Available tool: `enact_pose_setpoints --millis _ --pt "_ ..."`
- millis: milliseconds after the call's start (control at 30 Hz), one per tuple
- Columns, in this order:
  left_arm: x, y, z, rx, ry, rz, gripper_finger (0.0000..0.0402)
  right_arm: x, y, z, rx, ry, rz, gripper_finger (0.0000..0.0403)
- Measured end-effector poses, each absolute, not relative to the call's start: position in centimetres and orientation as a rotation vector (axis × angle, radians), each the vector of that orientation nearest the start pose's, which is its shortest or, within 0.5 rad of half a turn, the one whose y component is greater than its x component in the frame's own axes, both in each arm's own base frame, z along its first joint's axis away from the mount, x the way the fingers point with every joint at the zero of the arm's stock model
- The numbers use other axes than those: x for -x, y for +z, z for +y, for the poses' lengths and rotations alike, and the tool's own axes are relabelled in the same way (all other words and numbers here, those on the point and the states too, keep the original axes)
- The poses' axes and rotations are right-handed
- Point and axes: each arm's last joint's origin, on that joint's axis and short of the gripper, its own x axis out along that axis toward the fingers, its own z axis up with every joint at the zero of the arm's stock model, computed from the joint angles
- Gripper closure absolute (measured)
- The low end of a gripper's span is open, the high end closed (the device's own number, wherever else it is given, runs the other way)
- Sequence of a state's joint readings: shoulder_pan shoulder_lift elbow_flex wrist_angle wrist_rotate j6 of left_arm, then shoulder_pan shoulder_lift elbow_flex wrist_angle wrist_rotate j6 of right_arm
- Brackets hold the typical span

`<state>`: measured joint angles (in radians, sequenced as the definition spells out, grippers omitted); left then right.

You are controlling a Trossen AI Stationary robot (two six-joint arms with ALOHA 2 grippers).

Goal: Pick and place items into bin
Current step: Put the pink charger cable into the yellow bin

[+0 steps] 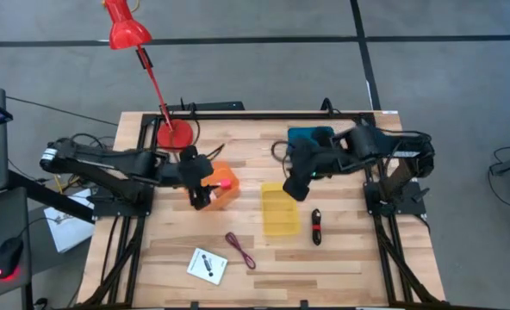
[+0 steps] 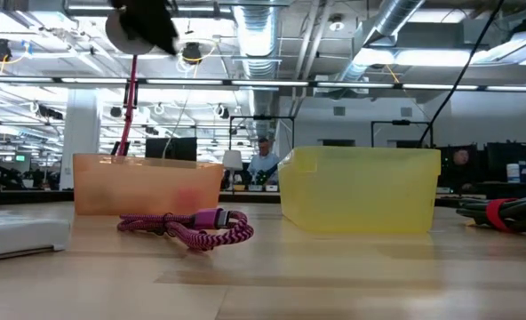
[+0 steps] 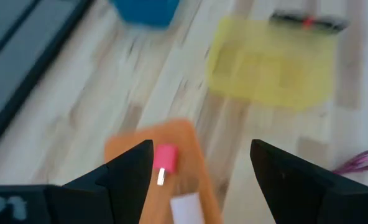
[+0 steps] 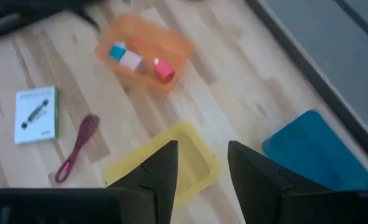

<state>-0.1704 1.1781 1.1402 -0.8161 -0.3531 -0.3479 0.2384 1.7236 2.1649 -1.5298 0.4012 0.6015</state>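
The orange bin holds a pink cube, a pale pink block and a blue-and-white cube. My left gripper hangs open over the bin's left side, empty. My right gripper is open and empty, above the table between the yellow bin and the blue bin. The maroon cord, the white card and the bundled black cable with a red strap lie flat on the table.
A red desk lamp stands on its round base at the far left of the table. The yellow bin and orange bin sit mid-table, with the cord in front of them. Bare wood shows along the near edge.
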Motion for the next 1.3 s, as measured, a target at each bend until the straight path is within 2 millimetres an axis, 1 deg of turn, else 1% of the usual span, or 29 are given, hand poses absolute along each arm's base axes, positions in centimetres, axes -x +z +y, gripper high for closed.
enact_pose_setpoints --millis 67,133,200,267,367,467,500,567,633,733,800,867,1000,1067,1200,1300 --pt "-22.1 34.0 -3.2 0.088 0.275 0.741 0.0143 -29.5 43.0 7.1 -0.208 -0.443 0.965 0.0267" --pt "-21.4 34.7 -3.5 0.072 0.244 0.717 0.0143 -29.5 41.9 8.2 -0.209 -0.463 0.979 0.0266" --pt "-20.7 35.0 -3.6 0.060 0.227 0.723 0.0143 -29.4 41.0 9.5 -0.192 -0.519 0.963 0.0266" --pt "-20.1 34.8 -3.7 0.057 0.225 0.757 0.0143 -28.8 40.5 10.7 -0.166 -0.576 0.930 0.0267" --pt "-19.4 34.2 -3.8 0.076 0.252 0.843 0.0143 -27.7 40.4 12.7 -0.137 -0.636 0.846 0.0269" --pt "-19.5 33.5 -3.9 0.115 0.296 0.910 0.0143 -26.0 41.2 14.3 -0.128 -0.603 0.776 0.0270" --pt "-19.7 33.2 -3.9 0.118 0.301 0.925 0.0143 -25.5 41.5 14.4 -0.147 -0.604 0.749 0.0270" --pt "-20.3 32.9 -4.2 0.117 0.265 0.943 0.0143 -24.5 42.3 14.6 -0.181 -0.605 0.694 0.0268" --pt "-21.3 32.4 -5.1 0.069 0.168 0.958 0.0143 -23.3 42.5 14.5 -0.190 -0.595 0.677 0.0267" --pt "-23.0 31.3 -6.8 -0.098 -0.025 0.970 0.0143 -21.7 41.7 13.9 -0.213 -0.638 0.637 0.0266" --pt "-24.2 30.3 -8.1 -0.196 -0.133 0.978 0.0143 -20.6 40.4 13.3 -0.238 -0.672 0.639 0.0266" --pt "-25.3 29.0 -9.3 -0.255 -0.202 1.008 0.0143 -19.5 38.8 12.4 -0.286 -0.721 0.649 0.0267" --pt "-27.4 25.9 -11.4 -0.297 -0.280 1.059 0.0143 -17.5 35.3 10.9 -0.379 -0.813 0.680 0.0268" --pt "-28.8 24.3 -12.6 -0.312 -0.330 1.051 0.0143 -16.8 33.8 10.4 -0.417 -0.844 0.680 0.0268" --pt "-30.8 21.0 -14.5 -0.359 -0.434 1.043 0.0143 -16.3 31.5 10.1 -0.497 -0.836 0.701 0.0268" --pt "-31.7 19.5 -15.6 -0.340 -0.504 1.008 0.0143 -16.3 30.5 10.2 -0.537 -0.817 0.714 0.0269"
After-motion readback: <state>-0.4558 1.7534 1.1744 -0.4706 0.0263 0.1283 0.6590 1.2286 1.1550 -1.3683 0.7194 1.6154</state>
